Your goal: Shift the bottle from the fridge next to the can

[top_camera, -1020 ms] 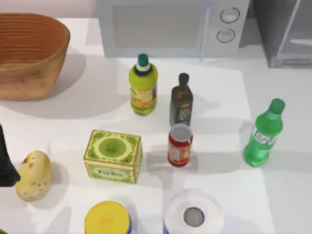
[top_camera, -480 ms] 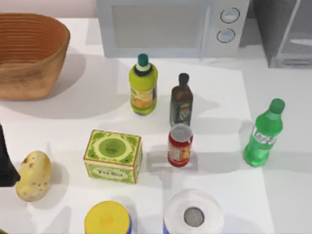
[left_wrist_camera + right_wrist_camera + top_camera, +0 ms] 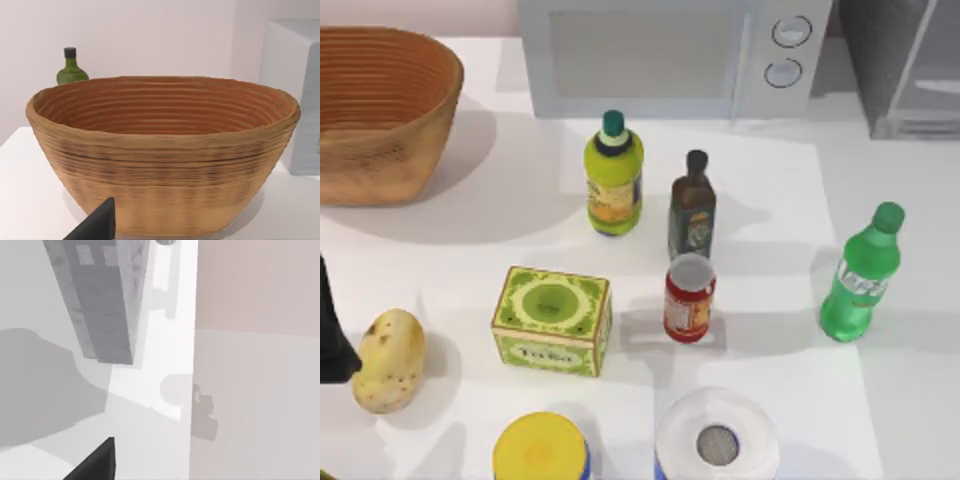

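The bottle (image 3: 860, 276), slim bright green with a green cap, stands upright on the table at the right, free of any grip. The red can (image 3: 690, 298) stands upright near the table's middle, well to the bottle's left. The grey fridge (image 3: 905, 62) sits at the back right corner, and its grey side (image 3: 100, 295) appears in the right wrist view. My left gripper (image 3: 332, 335) rests at the left edge beside a potato. A dark part of my right gripper (image 3: 95, 462) pokes into the right wrist view, away from the bottle.
A white microwave (image 3: 670, 55) stands at the back. A yellow-green bottle (image 3: 614, 178) and a dark brown bottle (image 3: 692, 206) stand behind the can. A green box (image 3: 552, 320), a potato (image 3: 388, 360), a wicker basket (image 3: 380, 110), a yellow-lidded jar (image 3: 540, 448) and a paper roll (image 3: 717, 440) crowd the left and front.
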